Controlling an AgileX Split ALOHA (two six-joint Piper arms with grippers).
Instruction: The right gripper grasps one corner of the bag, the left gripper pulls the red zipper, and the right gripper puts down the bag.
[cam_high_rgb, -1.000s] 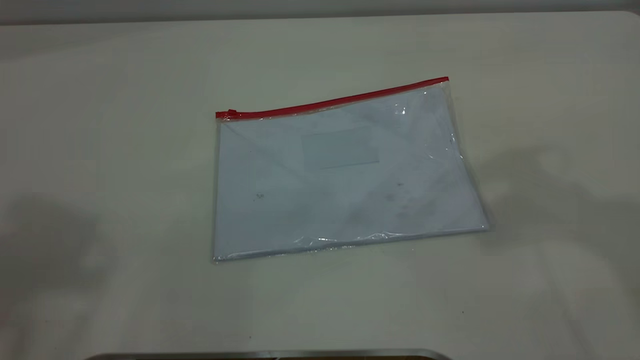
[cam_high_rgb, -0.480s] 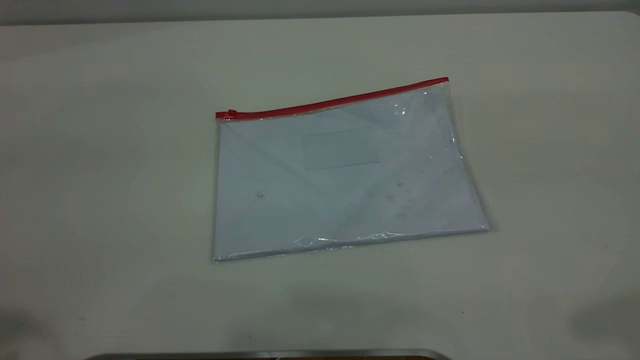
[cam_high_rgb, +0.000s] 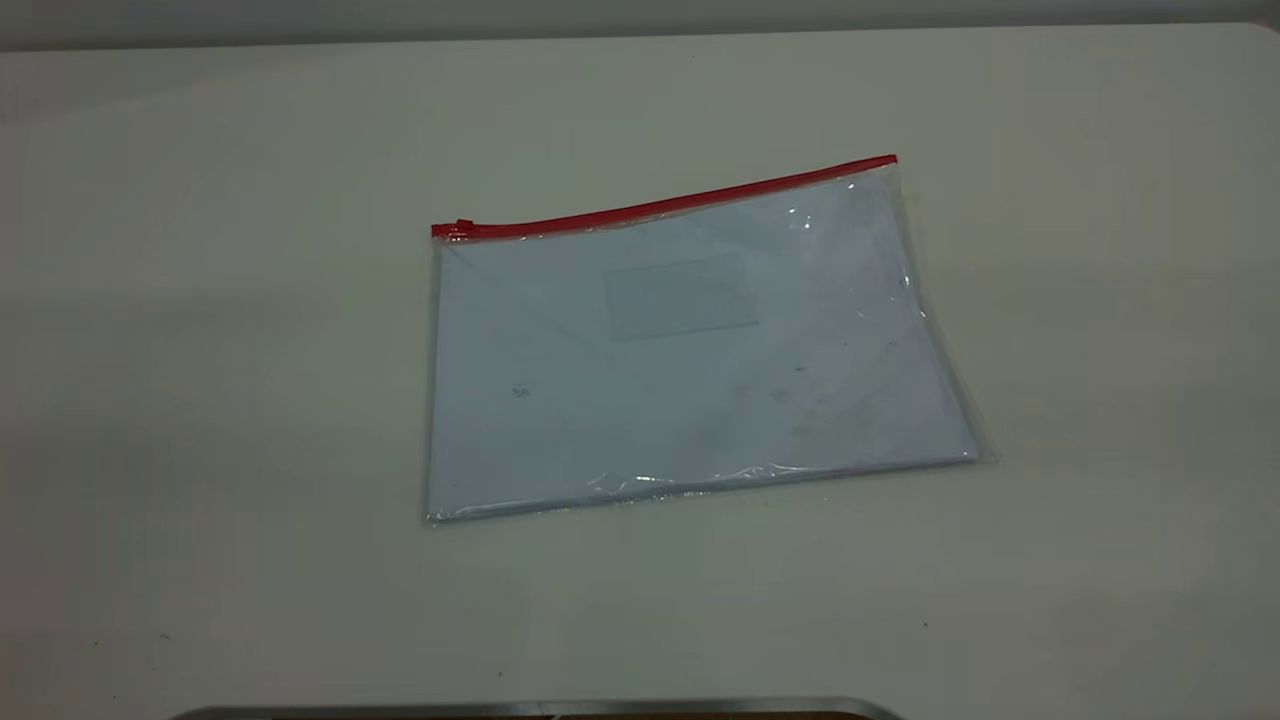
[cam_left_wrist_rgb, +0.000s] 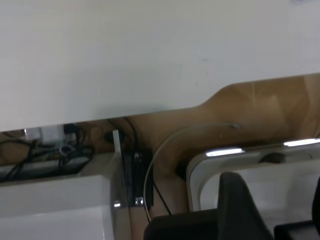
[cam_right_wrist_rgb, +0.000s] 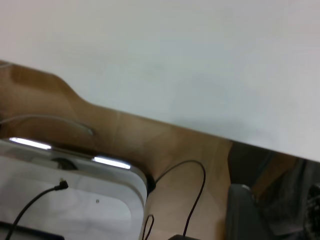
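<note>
One bag (cam_high_rgb: 690, 350) flat mid-surface (cam_high_rgb: 200, 300), zipper (cam_high_rgb: 665, 205) along far edge, untouched; both hands part open; opening step pending: right hand to grasp corner (cam_high_rgb: 893, 165).

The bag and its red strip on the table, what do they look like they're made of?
The bag looks like thin clear plastic film: it is glossy, with bright glints and crinkles along its edges, and pale sheets show through, probably paper. The red zipper along its far edge looks like coloured plastic, with a small slider at the left end. The table has a matte off-white top, possibly laminate.
</note>
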